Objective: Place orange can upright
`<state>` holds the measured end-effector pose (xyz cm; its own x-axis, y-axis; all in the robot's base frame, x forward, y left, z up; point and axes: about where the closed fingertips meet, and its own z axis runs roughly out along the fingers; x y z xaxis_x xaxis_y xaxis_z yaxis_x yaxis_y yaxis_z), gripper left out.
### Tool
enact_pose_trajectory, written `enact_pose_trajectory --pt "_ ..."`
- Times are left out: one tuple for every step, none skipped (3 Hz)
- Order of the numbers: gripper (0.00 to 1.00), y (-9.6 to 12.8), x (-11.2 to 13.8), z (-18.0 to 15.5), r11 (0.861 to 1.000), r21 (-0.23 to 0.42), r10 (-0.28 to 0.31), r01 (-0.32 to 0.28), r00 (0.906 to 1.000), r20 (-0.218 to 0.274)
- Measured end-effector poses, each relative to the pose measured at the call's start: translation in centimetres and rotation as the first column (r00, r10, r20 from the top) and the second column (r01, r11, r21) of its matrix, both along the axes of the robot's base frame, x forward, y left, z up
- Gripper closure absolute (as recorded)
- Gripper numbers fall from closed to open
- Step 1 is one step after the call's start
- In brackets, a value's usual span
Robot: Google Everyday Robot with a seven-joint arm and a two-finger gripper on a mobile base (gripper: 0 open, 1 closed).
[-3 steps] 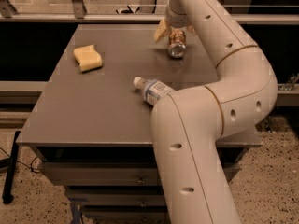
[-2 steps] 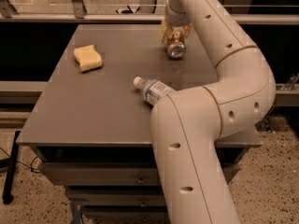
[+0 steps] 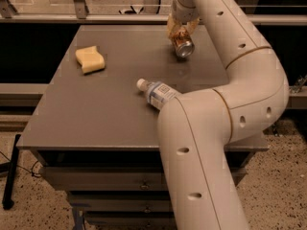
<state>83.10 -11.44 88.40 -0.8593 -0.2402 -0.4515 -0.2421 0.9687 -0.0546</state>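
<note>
The orange can (image 3: 182,43) is at the far middle of the grey table (image 3: 96,114), tilted with its silver end facing the camera. My gripper (image 3: 181,30) comes down on it from above at the end of the white arm (image 3: 249,80), with its yellowish fingers (image 3: 171,28) closed around the can's body. I cannot tell whether the can rests on the table or hangs just above it.
A clear plastic water bottle (image 3: 157,93) with a white-blue label lies on its side mid-table, partly behind the arm. A yellow sponge (image 3: 90,60) lies at the far left. A railing runs behind the table, with drawers below the front edge.
The gripper's fingers have drawn in from a wider spread to close around the can. The can has barely shifted. Bottle and sponge have not moved.
</note>
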Motion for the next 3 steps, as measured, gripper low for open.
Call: enact_pose_trajectory --pt "1.0 -0.4 -0.7 3.1 0.994 0.072 0.077 -0.081 0.995 0.064" --pt "1.0 -1.1 -1.4 5.5 0.958 0.205 0.17 -0.202 0.9718 0.164" --pt "1.0 -1.9 -2.3 7.1 0.865 0.376 0.233 -0.333 0.9289 0.288"
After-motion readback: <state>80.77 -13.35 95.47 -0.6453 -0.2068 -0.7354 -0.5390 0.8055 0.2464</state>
